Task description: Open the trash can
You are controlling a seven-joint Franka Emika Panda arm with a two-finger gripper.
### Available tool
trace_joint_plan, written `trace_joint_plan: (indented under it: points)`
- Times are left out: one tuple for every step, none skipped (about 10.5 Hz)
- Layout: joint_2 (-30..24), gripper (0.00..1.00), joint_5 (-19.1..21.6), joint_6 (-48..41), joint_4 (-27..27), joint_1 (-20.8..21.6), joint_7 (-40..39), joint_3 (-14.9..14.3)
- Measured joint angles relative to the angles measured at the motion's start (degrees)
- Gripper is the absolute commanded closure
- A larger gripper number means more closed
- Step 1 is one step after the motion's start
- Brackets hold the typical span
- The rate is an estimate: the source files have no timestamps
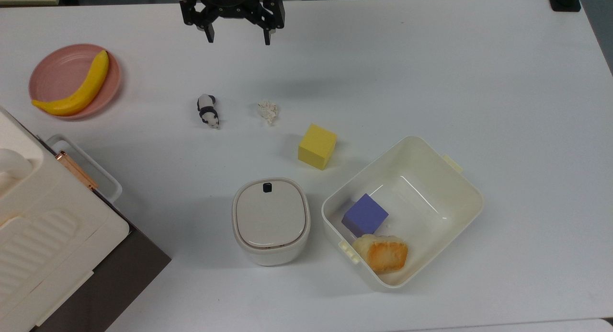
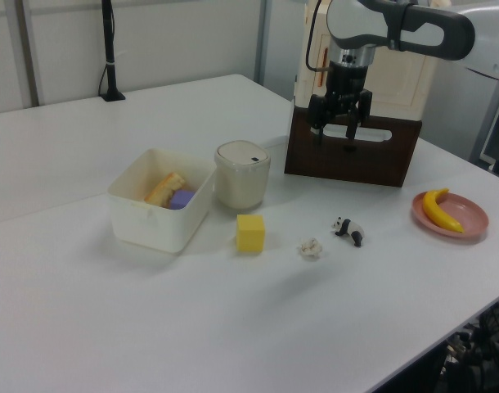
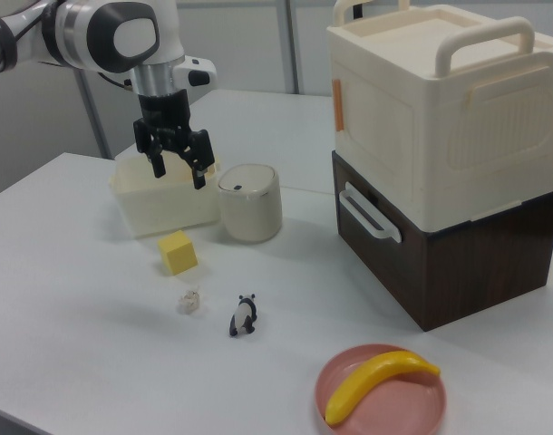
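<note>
A: How is the gripper [image 1: 238, 39] standing?
B: It is hanging above the table [image 1: 479, 73] with its two black fingers [image 1: 209, 34] spread wide and nothing between them, at the top view's upper edge, well apart from everything.

A: And the trash can [image 1: 270, 221]?
B: It is sitting near the middle of the top view's lower half, just beside the cream tub [image 1: 459, 183] on the top view's right. It is showing a cream-white rounded-square body, a flat beige-grey lid [image 1: 270, 214] lying shut, and a small black button [image 1: 267, 187] at the lid's far rim.

A: What else is lying around it?
B: A yellow cube [image 1: 317, 146] is resting near it, with a crumpled paper ball [image 1: 268, 111] and a panda figurine [image 1: 208, 110] farther toward the gripper. A banana [image 1: 76, 88] is lying on a pink plate [image 1: 48, 78].
</note>
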Motion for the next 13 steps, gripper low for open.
trace_joint_plan:
  points:
    - [-0.3,0.0,0.0,0.0,0.0,-0.2,0.0,0.0]
    - [-0.3,0.0,0.0,-0.7,0.0,-0.2,0.0,0.0]
    - [-0.2,0.0,0.0,-1.5,0.0,-0.2,0.0,0.0]
    - [-0.3,0.0,0.0,-1.5,0.0,-0.2,0.0,0.0]
    - [-0.3,0.0,0.0,-1.5,0.0,-0.2,0.0,0.0]
    - [-0.3,0.0,0.0,-1.6,0.0,-0.2,0.0,0.0]
    - [-0.3,0.0,0.0,-1.6,0.0,-0.2,0.0,0.0]
    - [-0.3,0.0,0.0,-1.6,0.0,-0.2,0.0,0.0]
    - [-0.2,0.0,0.0,-1.6,0.0,-0.2,0.0,0.0]
    - [-0.2,0.0,0.0,-1.6,0.0,-0.2,0.0,0.0]
    - [-0.2,0.0,0.0,-1.6,0.0,-0.2,0.0,0.0]
    - [-0.2,0.0,0.0,-1.6,0.0,-0.2,0.0,0.1]
    - [-0.2,0.0,0.0,-1.6,0.0,-0.2,0.0,0.1]
